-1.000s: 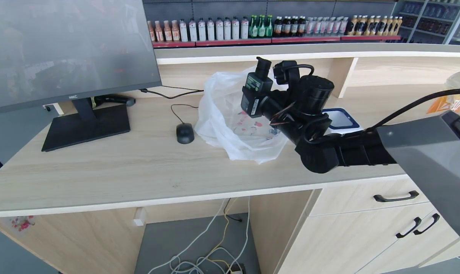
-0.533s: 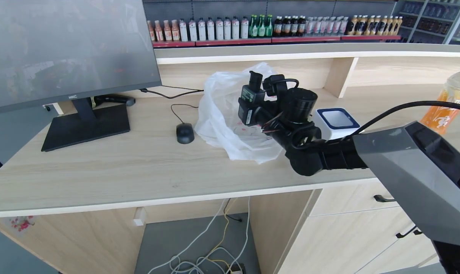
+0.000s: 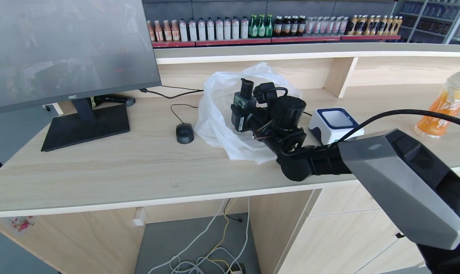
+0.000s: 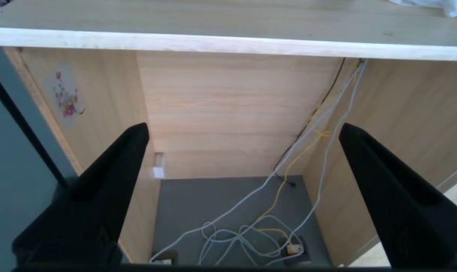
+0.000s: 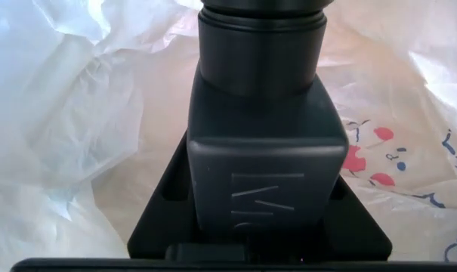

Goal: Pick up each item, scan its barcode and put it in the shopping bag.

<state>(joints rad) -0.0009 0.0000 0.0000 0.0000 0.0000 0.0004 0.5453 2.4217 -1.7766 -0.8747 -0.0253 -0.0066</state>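
Observation:
A white plastic shopping bag [image 3: 224,114] lies slumped on the wooden counter [image 3: 138,167], its mouth facing my right arm. My right gripper [image 3: 245,112] is at the bag's mouth, its tip hidden behind the wrist. In the right wrist view a black block with a round top [image 5: 266,159] stands before the bag's crumpled film [image 5: 84,113]; I cannot tell whether it is an item. A white and blue barcode scanner [image 3: 334,123] sits just right of the bag. An orange drink bottle [image 3: 443,110] stands at the far right. In front of the counter's edge, my left gripper [image 4: 243,196] is open.
A monitor [image 3: 70,49] on a black stand, a mouse [image 3: 185,133] and a handheld scanner [image 3: 113,99] occupy the counter's left. A raised ledge [image 3: 290,57] runs behind the bag. Cables [image 4: 258,227] lie under the counter; drawers [image 3: 351,224] are at the lower right.
My right arm has dropped and slid left, bringing the wrist down to the bag's mouth. The scanner and the orange bottle, partly covered before, now stand in plain sight.

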